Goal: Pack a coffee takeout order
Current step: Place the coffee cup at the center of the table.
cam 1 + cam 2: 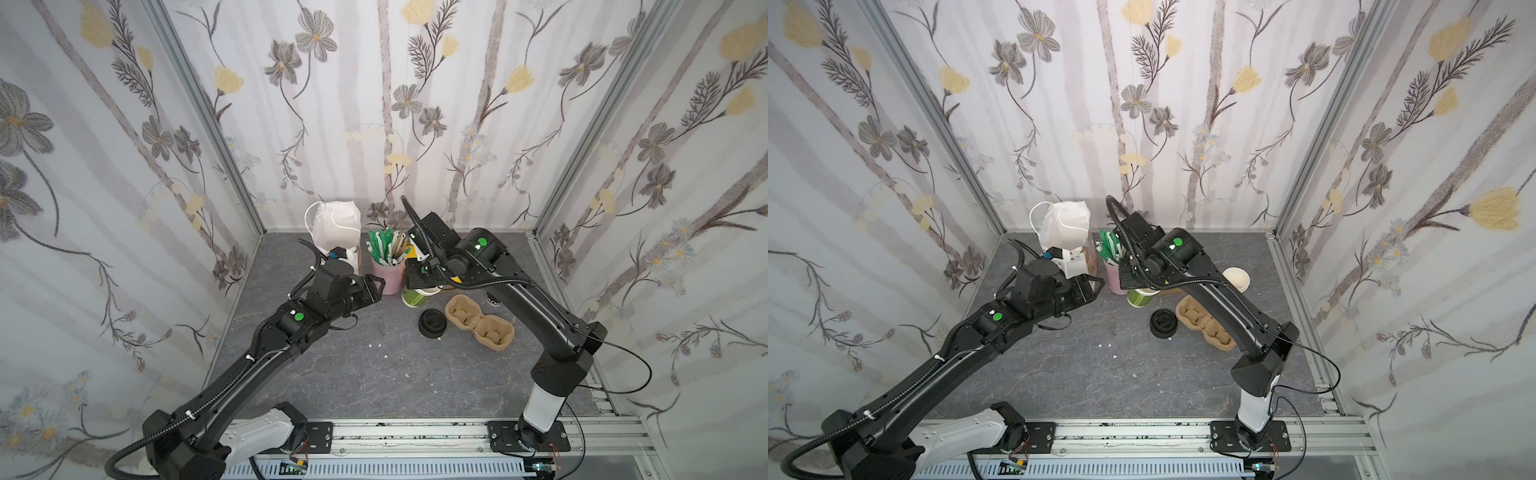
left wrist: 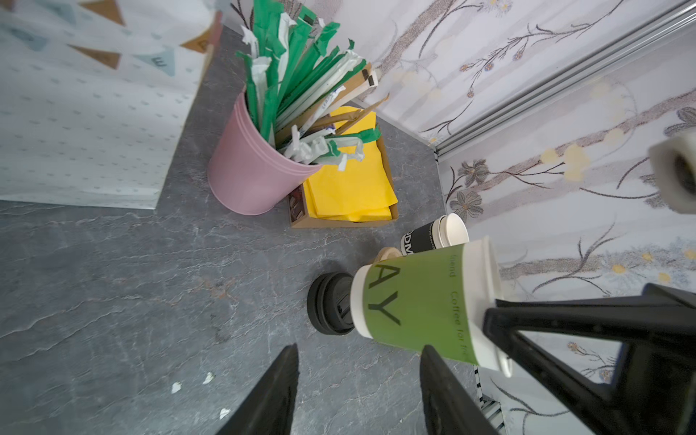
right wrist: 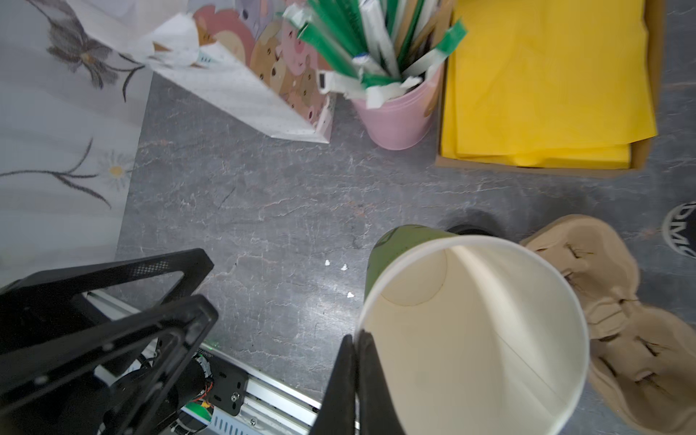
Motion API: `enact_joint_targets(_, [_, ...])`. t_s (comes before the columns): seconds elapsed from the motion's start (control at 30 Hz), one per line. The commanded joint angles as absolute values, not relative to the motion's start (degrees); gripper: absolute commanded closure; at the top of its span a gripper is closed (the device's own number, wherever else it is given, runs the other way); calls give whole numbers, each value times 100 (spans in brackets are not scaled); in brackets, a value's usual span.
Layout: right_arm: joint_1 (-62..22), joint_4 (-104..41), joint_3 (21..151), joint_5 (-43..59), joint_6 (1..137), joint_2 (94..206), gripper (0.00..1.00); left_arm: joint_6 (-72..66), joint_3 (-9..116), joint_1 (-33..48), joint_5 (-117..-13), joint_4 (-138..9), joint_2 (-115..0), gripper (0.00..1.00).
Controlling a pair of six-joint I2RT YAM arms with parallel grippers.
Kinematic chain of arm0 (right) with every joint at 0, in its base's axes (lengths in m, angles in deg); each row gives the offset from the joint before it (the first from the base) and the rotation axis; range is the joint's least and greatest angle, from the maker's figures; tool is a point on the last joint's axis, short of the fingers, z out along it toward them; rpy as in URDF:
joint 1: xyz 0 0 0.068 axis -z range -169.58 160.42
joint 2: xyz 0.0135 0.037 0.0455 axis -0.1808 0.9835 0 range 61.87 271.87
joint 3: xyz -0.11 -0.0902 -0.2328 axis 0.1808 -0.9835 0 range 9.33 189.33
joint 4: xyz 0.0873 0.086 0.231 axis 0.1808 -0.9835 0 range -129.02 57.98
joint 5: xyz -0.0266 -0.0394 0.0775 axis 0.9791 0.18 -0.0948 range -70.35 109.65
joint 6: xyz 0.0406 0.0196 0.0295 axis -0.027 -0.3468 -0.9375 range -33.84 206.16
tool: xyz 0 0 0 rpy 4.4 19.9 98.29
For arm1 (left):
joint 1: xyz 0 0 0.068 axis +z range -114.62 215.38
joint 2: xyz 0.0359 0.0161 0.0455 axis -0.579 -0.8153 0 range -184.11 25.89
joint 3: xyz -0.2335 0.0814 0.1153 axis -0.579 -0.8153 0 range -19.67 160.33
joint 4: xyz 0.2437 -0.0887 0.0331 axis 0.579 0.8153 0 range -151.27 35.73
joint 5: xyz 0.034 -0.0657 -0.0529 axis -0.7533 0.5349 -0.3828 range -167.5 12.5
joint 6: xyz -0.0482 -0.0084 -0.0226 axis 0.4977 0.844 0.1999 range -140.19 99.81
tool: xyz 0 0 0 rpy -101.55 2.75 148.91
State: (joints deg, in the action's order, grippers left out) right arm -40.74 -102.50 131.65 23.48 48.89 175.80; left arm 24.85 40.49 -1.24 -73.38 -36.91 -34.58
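In both top views we are looking down on the grey marbled desk (image 1: 374,374) (image 1: 1100,374); wrist cameras are both closely facing the green paper cup (image 2: 418,301) (image 3: 470,331).

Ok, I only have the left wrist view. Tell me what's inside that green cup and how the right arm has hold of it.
Observer: The right wrist view looks straight into the green cup, and it is empty.
Operator: Now the grip.
Observer: The right gripper is shut on the cup's rim, with one jaw inside the wall and one outside.
Operator: Give me the carrier.
Observer: In both top views the pulp carrier lies flat beside the loose black lid, with nothing in its wells.
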Motion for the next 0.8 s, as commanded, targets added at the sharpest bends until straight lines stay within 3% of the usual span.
enact_joint_targets(0.0, [-4438,-9810,13211,2539,4324,17858,100,2341,3806,-73,-7299,-3227,-3162,45])
enact_joint_targets(0.53, [-4777,-9188,13211,2287,4122,18894,100,1681,3164,836,-7094,-3148,-3126,36])
enact_joint_targets(0.63, [-4777,-9128,13206,2231,4267,19036,100,1701,3092,948,-7167,-3161,-3098,32])
enact_joint_targets(0.77, [-4780,-9026,13209,2254,4310,19187,100,1516,2983,1185,-7033,-3159,-3097,20])
